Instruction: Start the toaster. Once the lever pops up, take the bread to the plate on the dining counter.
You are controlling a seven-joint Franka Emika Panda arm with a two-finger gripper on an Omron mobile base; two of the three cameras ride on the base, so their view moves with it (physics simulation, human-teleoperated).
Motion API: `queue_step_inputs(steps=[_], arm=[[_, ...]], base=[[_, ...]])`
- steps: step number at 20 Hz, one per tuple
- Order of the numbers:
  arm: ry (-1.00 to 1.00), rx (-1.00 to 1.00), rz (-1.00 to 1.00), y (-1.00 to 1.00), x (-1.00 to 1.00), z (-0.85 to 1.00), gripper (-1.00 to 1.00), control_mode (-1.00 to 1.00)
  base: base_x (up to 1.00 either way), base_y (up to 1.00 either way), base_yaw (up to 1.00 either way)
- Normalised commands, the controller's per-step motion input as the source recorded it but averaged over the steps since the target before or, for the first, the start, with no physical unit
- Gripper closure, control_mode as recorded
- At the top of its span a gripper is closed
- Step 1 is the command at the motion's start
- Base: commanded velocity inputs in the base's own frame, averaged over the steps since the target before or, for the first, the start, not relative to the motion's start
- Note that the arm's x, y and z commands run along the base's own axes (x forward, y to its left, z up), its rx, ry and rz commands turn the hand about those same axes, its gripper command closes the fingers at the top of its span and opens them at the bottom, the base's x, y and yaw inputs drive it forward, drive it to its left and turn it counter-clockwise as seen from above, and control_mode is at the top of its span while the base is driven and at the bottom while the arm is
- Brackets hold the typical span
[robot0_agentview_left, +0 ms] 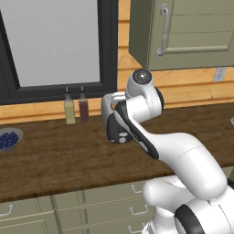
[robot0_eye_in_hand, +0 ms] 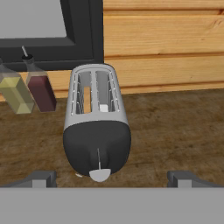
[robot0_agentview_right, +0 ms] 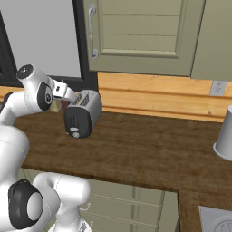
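Observation:
The toaster (robot0_eye_in_hand: 97, 131) stands on the wooden worktop with its silver top and two slots towards me and its black front panel low in the hand view. It also shows as the toaster (robot0_agentview_right: 84, 113) and, partly behind my arm, as the toaster (robot0_agentview_left: 116, 130). The bread (robot0_eye_in_hand: 86, 99), a tan slice, sits down in the left slot. The lever (robot0_eye_in_hand: 99, 175) is a pale tab at the bottom of the black panel. My gripper (robot0_eye_in_hand: 111, 178) hovers above and in front of the toaster, open wide, with nothing between its fingers. The plate and the dining counter are out of view.
Two slim bottles (robot0_agentview_left: 69, 111) (robot0_agentview_left: 83, 107) stand left of the toaster against the wall under a dark-framed window. A bowl of blueberries (robot0_agentview_left: 8, 139) lies at the far left. A large pale cylinder stands at the right. Wall cabinets (robot0_agentview_right: 136, 36) hang above.

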Motion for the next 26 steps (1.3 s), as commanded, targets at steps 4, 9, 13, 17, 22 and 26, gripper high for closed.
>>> queue_step_inputs(steps=[4, 9, 13, 17, 22, 26], arm=[[0.00, 0.00, 0.00, 0.00, 0.00, 0.00, -1.00, -1.00], [0.00, 0.00, 0.00, 0.00, 0.00, 0.00, -1.00, -1.00], [0.00, 0.00, 0.00, 0.00, 0.00, 0.00, -1.00, -1.00], [0.00, 0.00, 0.00, 0.00, 0.00, 0.00, -1.00, -1.00], [0.00, 0.00, 0.00, 0.00, 0.00, 0.00, -1.00, -1.00], [0.00, 0.00, 0.00, 0.00, 0.00, 0.00, -1.00, -1.00]], base=[[0.00, 0.00, 0.00], [0.00, 0.00, 0.00], [0.00, 0.00, 0.00], [0.00, 0.00, 0.00], [0.00, 0.00, 0.00], [0.00, 0.00, 0.00]])
